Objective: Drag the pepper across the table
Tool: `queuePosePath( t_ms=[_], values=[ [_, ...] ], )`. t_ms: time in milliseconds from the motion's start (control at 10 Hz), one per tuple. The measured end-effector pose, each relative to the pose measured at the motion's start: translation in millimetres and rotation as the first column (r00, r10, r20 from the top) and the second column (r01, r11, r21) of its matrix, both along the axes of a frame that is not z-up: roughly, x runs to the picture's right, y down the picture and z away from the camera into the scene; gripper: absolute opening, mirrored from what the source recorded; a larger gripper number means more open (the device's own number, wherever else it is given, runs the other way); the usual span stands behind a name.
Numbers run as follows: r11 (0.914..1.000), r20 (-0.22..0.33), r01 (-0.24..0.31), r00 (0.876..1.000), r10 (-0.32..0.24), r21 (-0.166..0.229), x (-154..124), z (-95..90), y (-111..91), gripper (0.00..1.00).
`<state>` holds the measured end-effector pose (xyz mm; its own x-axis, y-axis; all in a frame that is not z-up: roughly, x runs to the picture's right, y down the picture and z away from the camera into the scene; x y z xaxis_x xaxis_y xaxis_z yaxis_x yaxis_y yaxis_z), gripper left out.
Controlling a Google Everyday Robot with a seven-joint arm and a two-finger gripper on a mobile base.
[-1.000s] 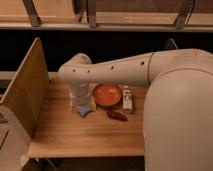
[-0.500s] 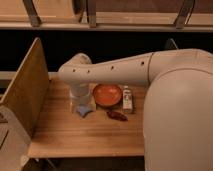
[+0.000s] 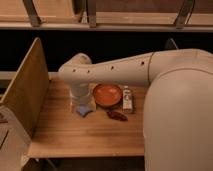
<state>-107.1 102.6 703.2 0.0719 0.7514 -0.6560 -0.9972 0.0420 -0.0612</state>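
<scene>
My tool (image 3: pixel 81 103) hangs at the end of my smooth white arm, low over the pale plank-grained wooden surface (image 3: pixel 65 136), jaws spread wide and gripping nothing. Just under it lies a small crumpled blue cloth (image 3: pixel 84 111). The small dark red, curved pepper (image 3: pixel 117 115) lies apart to the side, just in front of the round glossy orange bowl (image 3: pixel 107 95). A tan upright side board (image 3: pixel 27 92) stands at the surface's edge.

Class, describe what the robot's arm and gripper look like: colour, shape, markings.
The arm is a thick, smooth, off-white tube with rounded joints and small dark dots along it. No cables show. The gripper, pale too, hangs beside the bowl, above the cloth.
</scene>
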Motion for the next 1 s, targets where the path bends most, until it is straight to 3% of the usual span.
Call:
queuePosePath(
  t_ms=[800, 1000],
  values=[
    [1.0, 0.0, 0.0, 1.0, 0.0, 0.0, 0.0, 0.0, 0.0, 0.65],
    [0.9998, -0.001, 0.013, 1.0, -0.013, 0.018, 1.9, 0.3, -1.8, 0.65]
  ],
)
